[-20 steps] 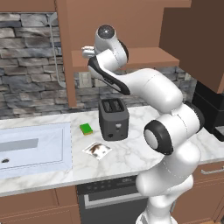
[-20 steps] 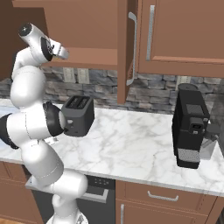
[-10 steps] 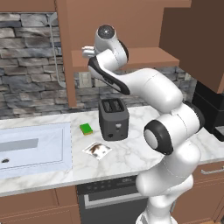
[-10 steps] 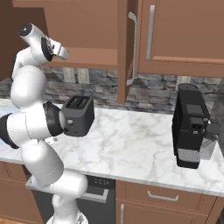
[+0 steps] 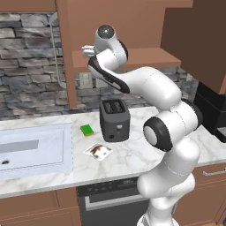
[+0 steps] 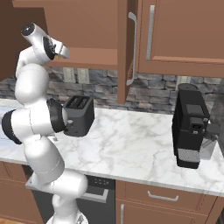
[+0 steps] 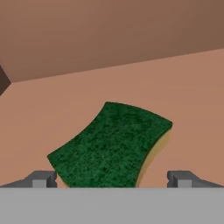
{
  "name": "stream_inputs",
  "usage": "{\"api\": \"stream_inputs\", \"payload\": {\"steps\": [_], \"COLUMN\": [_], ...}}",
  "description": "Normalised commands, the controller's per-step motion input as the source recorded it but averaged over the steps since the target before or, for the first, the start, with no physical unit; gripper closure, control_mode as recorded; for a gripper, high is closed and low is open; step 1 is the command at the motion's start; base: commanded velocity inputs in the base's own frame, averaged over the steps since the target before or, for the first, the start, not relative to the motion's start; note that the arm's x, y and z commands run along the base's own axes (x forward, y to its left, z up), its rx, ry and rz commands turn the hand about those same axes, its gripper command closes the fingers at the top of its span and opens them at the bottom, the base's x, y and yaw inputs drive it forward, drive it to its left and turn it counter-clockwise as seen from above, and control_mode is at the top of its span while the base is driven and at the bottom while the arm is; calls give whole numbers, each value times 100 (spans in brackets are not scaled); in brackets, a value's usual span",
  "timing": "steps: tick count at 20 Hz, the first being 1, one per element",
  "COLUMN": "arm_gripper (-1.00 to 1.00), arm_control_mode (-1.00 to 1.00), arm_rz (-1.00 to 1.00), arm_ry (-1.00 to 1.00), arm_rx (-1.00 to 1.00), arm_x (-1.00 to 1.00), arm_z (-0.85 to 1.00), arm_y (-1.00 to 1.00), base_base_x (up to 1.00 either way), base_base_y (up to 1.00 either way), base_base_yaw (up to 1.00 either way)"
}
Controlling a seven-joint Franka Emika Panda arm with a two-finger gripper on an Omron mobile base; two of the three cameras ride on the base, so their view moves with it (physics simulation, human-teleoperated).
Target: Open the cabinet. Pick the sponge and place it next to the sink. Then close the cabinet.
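Brown cabinet: doors swung open, the arm reaching up onto its shelf; in the right base view one open door stands edge-on with its silver bar handle facing out.
Change since a second ago: hardly any; the arm holds the same raised pose in both base views, and the toaster and counter items sit where they were.
Sponge: dark green, rough top face with an orange-brown layer along its right edge; rectangular, lying flat on the cabinet shelf, turned at a slant to the hand view.
Sponge and jaws: its near edge lies between the two fingertips, closer to the left one; no contact shows.
Gripper: jaws spread wide, wider than the sponge's near edge, holding nothing.
Gripper in left base view: the hand is at the shelf's front edge, pointing into the cabinet.
Sink: pale basin set in the marble counter, low on the left, well apart from the sponge.
Counter items: black toaster, a brighter green sponge between toaster and sink, a black coffee machine far right.
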Motion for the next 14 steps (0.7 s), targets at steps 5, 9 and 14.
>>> {"api": "stream_inputs", "payload": {"steps": [5, 9, 14], "arm_gripper": [-100, -100, -100], "arm_control_mode": [-100, -100, -100], "arm_rz": [0, 0, 0], "arm_ry": [0, 0, 0], "arm_rx": [0, 0, 0], "arm_x": [7, 0, 0], "arm_z": [0, 0, 0], "arm_y": [11, 5, 0], "base_base_x": [0, 0, 0], "base_base_y": [0, 0, 0], "base_base_yaw": [0, 0, 0]}}
